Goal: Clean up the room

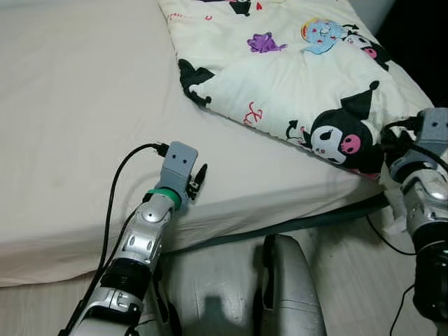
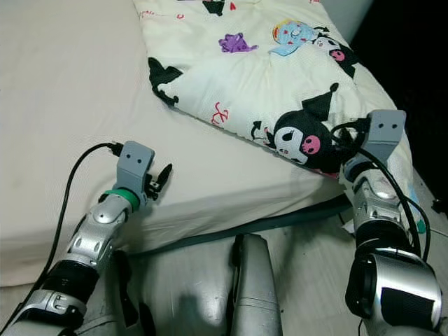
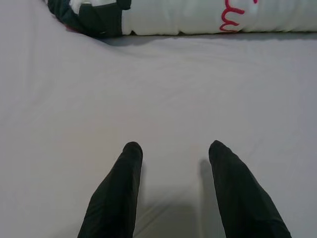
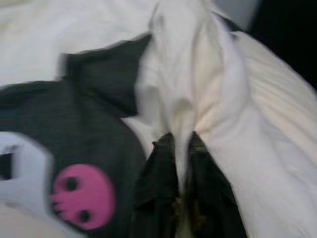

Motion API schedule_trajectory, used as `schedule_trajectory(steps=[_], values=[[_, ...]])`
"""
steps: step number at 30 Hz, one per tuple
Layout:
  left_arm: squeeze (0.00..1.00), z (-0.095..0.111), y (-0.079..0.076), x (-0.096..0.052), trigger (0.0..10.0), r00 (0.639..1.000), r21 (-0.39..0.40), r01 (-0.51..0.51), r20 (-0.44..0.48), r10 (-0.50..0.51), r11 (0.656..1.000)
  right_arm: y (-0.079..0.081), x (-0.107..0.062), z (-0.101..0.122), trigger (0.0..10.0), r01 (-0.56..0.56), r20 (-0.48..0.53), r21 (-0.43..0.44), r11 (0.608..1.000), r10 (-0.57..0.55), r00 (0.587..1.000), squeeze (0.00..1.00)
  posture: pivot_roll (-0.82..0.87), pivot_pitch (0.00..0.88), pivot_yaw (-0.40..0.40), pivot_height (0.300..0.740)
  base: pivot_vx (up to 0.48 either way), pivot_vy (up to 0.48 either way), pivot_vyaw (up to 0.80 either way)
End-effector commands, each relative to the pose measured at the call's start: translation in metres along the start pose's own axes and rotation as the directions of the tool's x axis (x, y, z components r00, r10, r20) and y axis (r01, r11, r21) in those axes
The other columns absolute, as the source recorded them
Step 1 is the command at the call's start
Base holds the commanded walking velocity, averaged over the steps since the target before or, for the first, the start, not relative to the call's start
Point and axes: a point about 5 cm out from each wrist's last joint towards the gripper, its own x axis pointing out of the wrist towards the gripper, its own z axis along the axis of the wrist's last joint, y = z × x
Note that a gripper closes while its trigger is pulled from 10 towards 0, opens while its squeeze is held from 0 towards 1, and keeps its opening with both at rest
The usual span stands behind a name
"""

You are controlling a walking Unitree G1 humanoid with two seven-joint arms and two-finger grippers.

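Cream quilted blanket [image 1: 280,63] with cartoon prints: black-and-white character heads with pink skull marks, a purple figure, a blue face, red scribbles. It lies on the far right part of the bed [image 1: 77,119], spread toward the right edge, near corner draped over the bed's right side; puffy, creased, with one black-printed corner sticking out on its left border. Right hand [image 4: 182,163] is at that near right corner, fingers clenched on a pinched fold of the blanket, cloth bunched upward between them, right next to the big black character print with the pink skull. In the head views the right wrist sits just below the blanket's edge at the bed's right side. Left hand [image 3: 173,153] rests low over the bare beige sheet near the bed's front edge, well apart from the blanket; fingers released and spread, nothing between them, the blanket's black-and-red edge visible ahead of it. Black cable [image 1: 115,189] loops from the left wrist across the sheet. Bed sheet plain, slightly wrinkled, dark mattress band under the front edge. Robot's silver legs [image 1: 283,287] stand against the bed front on a pale floor [image 1: 343,280]. Dark area beyond the bed's right side, unclear.
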Motion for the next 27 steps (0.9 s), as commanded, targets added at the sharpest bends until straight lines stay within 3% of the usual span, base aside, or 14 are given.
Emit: schedule_trajectory(steps=[1, 4, 6, 14, 16, 17, 18, 19, 21, 23, 24, 25, 26, 27], values=[[0.0, -0.007, -0.002, -0.002, 10.0, 0.999, 0.003, 0.005, -0.032, -0.005, 1.0, 0.008, 0.001, -0.002, 0.0, -0.054, -0.003, 0.005, 0.999, 0.054, 0.999, 0.0, -0.08, 0.159, 0.052, 0.496, 0.0, 0.0, 0.0], [0.0, -0.006, -0.005, -0.001, 10.0, 1.0, -0.001, 0.009, -0.028, -0.009, 1.0, 0.028, 0.002, -0.006, 0.0, -0.217, 0.001, 0.023, 0.976, 0.217, 0.976, 0.0, -0.08, 0.158, 0.047, 0.496, 0.0, 0.0, 0.0], [0.0, -0.006, -0.006, 0.0, 10.0, 1.0, -0.004, 0.013, -0.025, -0.013, 1.0, 0.052, -0.004, -0.014, 0.0, -0.403, 0.001, 0.042, 0.914, 0.403, 0.915, 0.0, -0.09, 0.156, 0.044, 0.496, 0.0, 0.0, 0.0], [0.0, -0.006, -0.01, -0.001, 10.0, 0.999, -0.006, 0.024, -0.024, -0.024, 1.0, 0.079, -0.024, -0.021, 0.0, -0.592, 0.027, 0.07, 0.803, 0.591, 0.806, 0.0, -0.1, 0.151, 0.044, 0.496, 0.0, 0.0, 0.0], [0.0, -0.007, -0.012, -0.001, 10.0, 0.999, -0.007, 0.028, -0.024, -0.028, 1.0, 0.095, -0.036, -0.021, 0.0, -0.676, 0.043, 0.09, 0.731, 0.675, 0.736, 0.0, -0.11, 0.151, 0.045, 0.496, 0.0, 0.0, 0.0], [0.0, -0.007, -0.012, 0.0, 10.0, 0.999, -0.007, 0.03, -0.024, -0.031, 1.0, 0.107, -0.044, -0.019, 0.0, -0.732, 0.051, 0.102, 0.674, 0.731, 0.68, 0.0, -0.11, 0.148, 0.046, 0.496, 0.0, 0.0, 0.0], [0.0, -0.007, -0.012, 0.0, 10.0, 0.999, -0.007, 0.03, -0.024, -0.031, 1.0, 0.107, -0.044, -0.019, 0.0, -0.732, 0.051, 0.102, 0.674, 0.731, 0.68, 0.0, -0.11, 0.148, 0.046, 0.496, 0.0, 0.0, 0.0], [0.0, -0.007, -0.013, 0.0, 10.0, 0.999, -0.007, 0.033, -0.024, -0.033, 0.999, 0.122, -0.056, -0.016, 0.0, -0.798, 0.049, 0.115, 0.591, 0.799, 0.599, 0.0, -0.11, 0.146, 0.047, 0.496, 0.0, 0.0, 0.0], [0.0, -0.007, -0.013, 0.0, 10.0, 0.999, -0.007, 0.033, -0.024, -0.033, 0.999, 0.122, -0.056, -0.016, 0.0, -0.798, 0.049, 0.115, 0.591, 0.799, 0.599, 0.0, -0.11, 0.146, 0.047, 0.496, 0.0, 0.0, 0.0], [0.0, -0.006, -0.014, 0.002, 10.0, 0.999, -0.007, 0.039, -0.023, -0.039, 0.999, 0.151, -0.087, -0.014, 0.0, -0.911, 0.032, 0.169, 0.376, 0.922, 0.387, 0.0, -0.12, 0.142, 0.043, 0.496, 0.0, 0.0, 0.0], [0.0, -0.006, -0.014, 0.002, 10.0, 0.999, -0.007, 0.039, -0.023, -0.039, 0.999, 0.151, -0.087, -0.014, 0.0, -0.911, 0.032, 0.169, 0.376, 0.922, 0.387, 0.0, -0.12, 0.142, 0.043, 0.496, 0.0, 0.0, 0.0], [0.0, -0.006, -0.015, 0.002, 10.0, 0.999, -0.007, 0.041, -0.022, -0.041, 0.999, 0.16, -0.101, -0.014, 0.0, -0.937, 0.023, 0.197, 0.289, 0.954, 0.299, 0.0, -0.12, 0.139, 0.04, 0.496, 0.0, 0.0, 0.0], [0.0, -0.005, -0.016, 0.003, 10.0, 0.999, -0.007, 0.041, -0.022, -0.042, 0.999, 0.165, -0.112, -0.014, 0.0, -0.952, 0.008, 0.204, 0.23, 0.972, 0.236, 0.0, -0.12, 0.138, 0.04, 0.496, 0.0, 0.0, 0.0], [0.0, -0.005, -0.016, 0.003, 10.0, 0.999, -0.007, 0.041, -0.022, -0.042, 0.999, 0.165, -0.112, -0.014, 0.0, -0.952, 0.008, 0.204, 0.23, 0.972, 0.236, 0.0, -0.12, 0.138, 0.04, 0.496, 0.0, 0.0, 0.0]])
